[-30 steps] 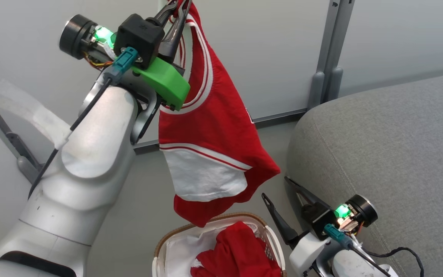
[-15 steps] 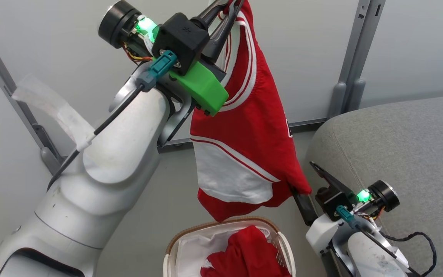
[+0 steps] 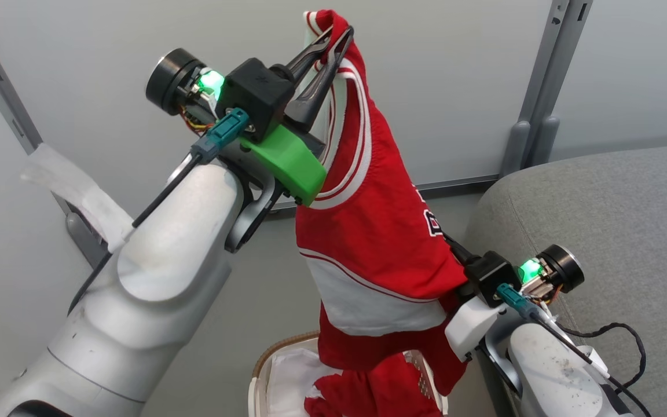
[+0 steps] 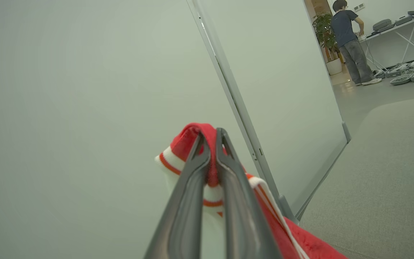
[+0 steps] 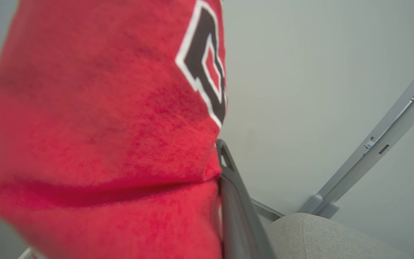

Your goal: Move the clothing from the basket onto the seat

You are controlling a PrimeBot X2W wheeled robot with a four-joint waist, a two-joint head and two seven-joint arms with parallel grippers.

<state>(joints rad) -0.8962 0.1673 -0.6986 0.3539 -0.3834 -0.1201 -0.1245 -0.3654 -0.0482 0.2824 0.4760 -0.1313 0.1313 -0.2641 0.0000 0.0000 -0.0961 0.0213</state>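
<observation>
The jersey (image 3: 380, 231) hangs over the basket (image 3: 275, 349), its striped trim clamped in the closed left end effector (image 3: 337, 36). The right end effector (image 3: 455, 250), apart from the jersey a second ago, now grips its lower side. This probably prepares a two-point carry to the seat (image 3: 600, 208). The jersey is limp, matte knit; the seat is coarse-woven and rounded.
</observation>
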